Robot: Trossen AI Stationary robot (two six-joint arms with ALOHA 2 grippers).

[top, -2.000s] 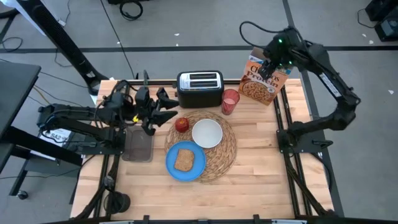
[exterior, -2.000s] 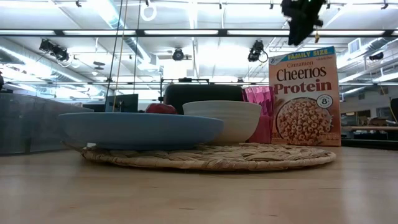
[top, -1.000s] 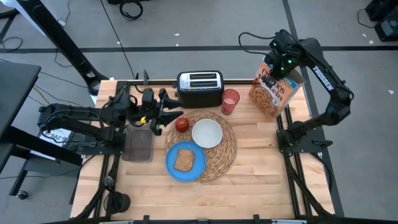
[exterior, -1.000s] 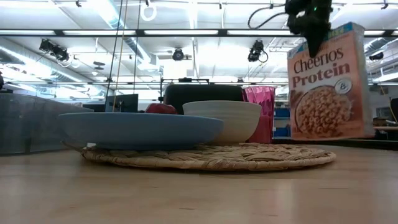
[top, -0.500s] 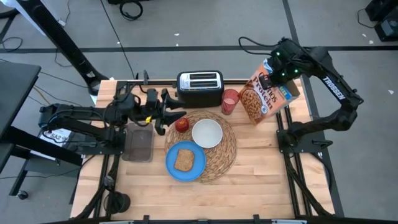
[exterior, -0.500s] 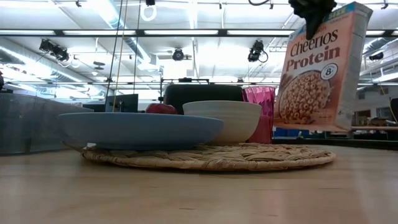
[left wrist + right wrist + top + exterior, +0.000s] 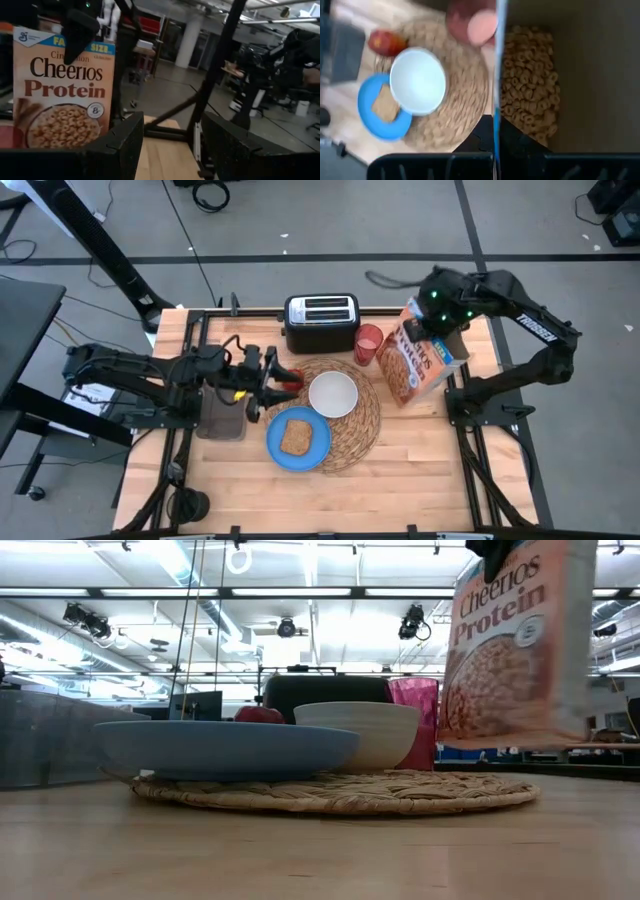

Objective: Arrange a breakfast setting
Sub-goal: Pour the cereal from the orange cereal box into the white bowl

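The Cheerios box [image 7: 415, 360] hangs tilted above the table's right side, beside the round woven placemat [image 7: 368, 430], with my right gripper [image 7: 432, 315] shut on it. On the placemat sit the white bowl [image 7: 332, 393] and the blue plate [image 7: 315, 448] with the toast slice [image 7: 295, 437]. The red apple [image 7: 292, 376] rests at the placemat's left edge. My left gripper [image 7: 280, 377] is part open high above the table, well above the apple and not touching it. The red cup [image 7: 368, 342] stands behind the placemat. My right gripper pinches the top edge of one wide wall [image 7: 496, 107] of the open Cheerios box, one finger inside the box and one outside. The fingers come from above, pointing down. The box hangs below them, tilted and lifted clear of the table [image 7: 515, 650].
The black-and-silver toaster [image 7: 322, 320] stands at the far edge behind the placemat. A grey tray [image 7: 222, 418] lies under the left arm. Bare wood [image 7: 420, 470] stretches along the near side and the right.
My right gripper has carried the Cheerios box up and from the far right corner toward the placemat and the near edge; the box has tipped further. My left gripper has moved down and a little toward the near edge, still high above the apple, its fingers kept open.
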